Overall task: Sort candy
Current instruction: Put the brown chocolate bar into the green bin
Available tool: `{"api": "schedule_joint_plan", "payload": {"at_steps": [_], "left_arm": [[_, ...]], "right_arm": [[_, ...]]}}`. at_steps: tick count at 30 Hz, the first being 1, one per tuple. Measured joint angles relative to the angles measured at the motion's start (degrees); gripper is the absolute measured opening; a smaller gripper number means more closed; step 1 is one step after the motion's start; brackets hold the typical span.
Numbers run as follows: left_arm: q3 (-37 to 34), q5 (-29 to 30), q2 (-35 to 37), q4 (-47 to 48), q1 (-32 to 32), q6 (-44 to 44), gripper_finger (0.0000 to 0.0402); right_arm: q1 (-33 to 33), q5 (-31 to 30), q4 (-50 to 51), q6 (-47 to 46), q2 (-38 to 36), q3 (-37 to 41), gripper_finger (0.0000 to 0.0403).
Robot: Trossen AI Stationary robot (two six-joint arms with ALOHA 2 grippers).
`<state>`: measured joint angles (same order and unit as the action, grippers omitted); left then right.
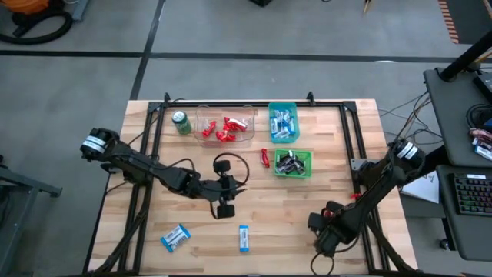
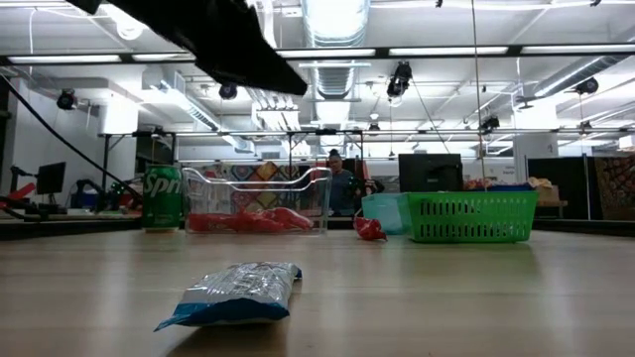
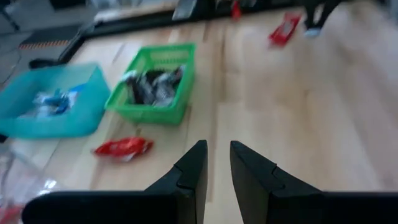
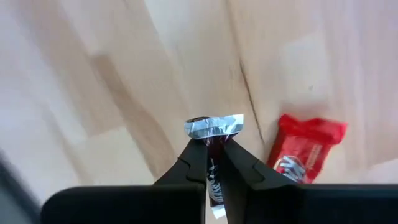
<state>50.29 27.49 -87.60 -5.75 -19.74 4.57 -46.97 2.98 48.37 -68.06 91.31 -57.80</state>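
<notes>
The left gripper [image 1: 226, 209] is hovering over the middle of the wooden surface [image 1: 292, 208], its jaws spread a little with nothing between them. Ahead of those jaws a loose shiny red wrapped bar [image 3: 124, 147] is lying beside the green mesh basket [image 3: 163, 112]; behind them, toward the near edge, two light blue-and-white wrapped bars [image 1: 175, 238] are resting apart from each other.

The right gripper [image 4: 213, 163] is sitting low near the right front corner, its jaws pinching a dark brown bar with a crimped silver end [image 4: 212, 127], which sticks out past the fingertips. Just beside these jaws a second red wrapped candy [image 4: 305, 148] is lying flat on the wood.

The step in hand looks like carrying the dark bar to its bin. To do it well, the right arm should probably lift clear before travelling, since the pinch sits close to the wrapper's end and a drag could twist it loose, then release only once above the green basket.

Across the far side, left to right: a green drink can [image 1: 181, 122], then a clear plastic tub [image 1: 201, 115] holding red bars, a teal plastic bin [image 1: 283, 107] holding blue-and-white bars, and nearer the left jaws, the green basket holding dark ones. Four or so pieces appear unsorted yet.
</notes>
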Motion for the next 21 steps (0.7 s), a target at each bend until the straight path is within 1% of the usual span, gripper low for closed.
{"api": "schedule_joint_plan", "payload": {"at_steps": [3, 7, 11, 14, 16, 18, 19, 21], "left_arm": [[-2.2, -0.53, 0.29, -6.55, -1.75, -1.89, 0.0052], [-4.09, -2.2, 0.27, -11.36, -3.82, -5.04, 0.0052], [-4.46, -2.31, 0.36, -13.42, -4.7, -6.56, 0.0052], [-4.45, -2.25, 0.36, -14.19, -5.23, -7.9, 0.0052], [-4.4, -2.28, 0.51, -14.03, -5.51, -8.09, 0.0052], [-4.4, -2.29, 1.2, -13.74, -5.87, -8.22, 0.0052], [-4.4, -2.25, 1.66, -13.85, -6.07, -8.28, 0.0052], [-4.42, -2.05, 3.1, -13.78, -6.52, -8.35, 0.0052]], "right_arm": [[1.57, -5.06, -0.25, 1.97, -4.25, 0.0, 0.001], [4.51, -17.69, -3.46, 7.59, -10.43, 0.0, 0.001], [7.63, -29.91, -9.15, 18.49, -14.94, 0.14, 0.0009], [9.96, -39.67, -14.73, 27.94, -16.67, 0.52, 0.0009], [11.62, -43.59, -20.4, 34.65, -17.05, 1.41, 0.0009], [13.55, -45.46, -27.47, 40.77, -17.05, 3.02, 0.0009], [14.76, -46.26, -30.41, 42.68, -16.97, 4.1, 0.0009], [17.97, -48.4, -32.78, 44.13, -16.22, 5.41, 0.0009]]}}
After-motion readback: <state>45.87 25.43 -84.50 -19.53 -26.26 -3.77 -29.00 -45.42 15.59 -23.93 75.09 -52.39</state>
